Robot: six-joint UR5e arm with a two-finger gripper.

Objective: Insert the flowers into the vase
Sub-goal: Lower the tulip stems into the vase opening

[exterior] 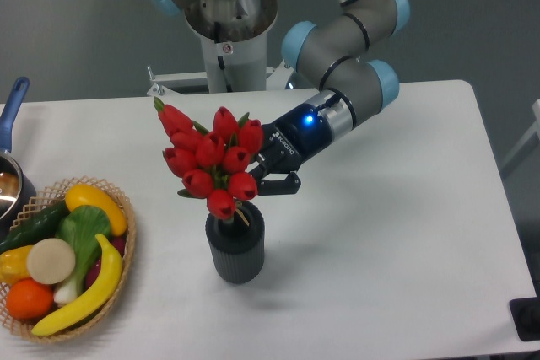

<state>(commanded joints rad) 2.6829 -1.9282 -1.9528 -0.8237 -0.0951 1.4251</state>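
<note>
The flowers (211, 156), a bunch of red tulip buds with green leaves, stand tilted to the left with their stems down inside the vase (235, 247). The lowest bud sits just above the mouth of that dark grey ribbed cylinder, so little stem shows. My gripper (263, 176) reaches in from the right, just behind the buds and above the vase's rim. Its fingers are partly hidden by the bunch, and I cannot make out whether they still grip the stems.
A wicker basket (121, 243) of toy fruit and vegetables sits at the front left. A pot with a blue handle (12, 107) is at the left edge. The arm's base (228, 31) stands behind the table.
</note>
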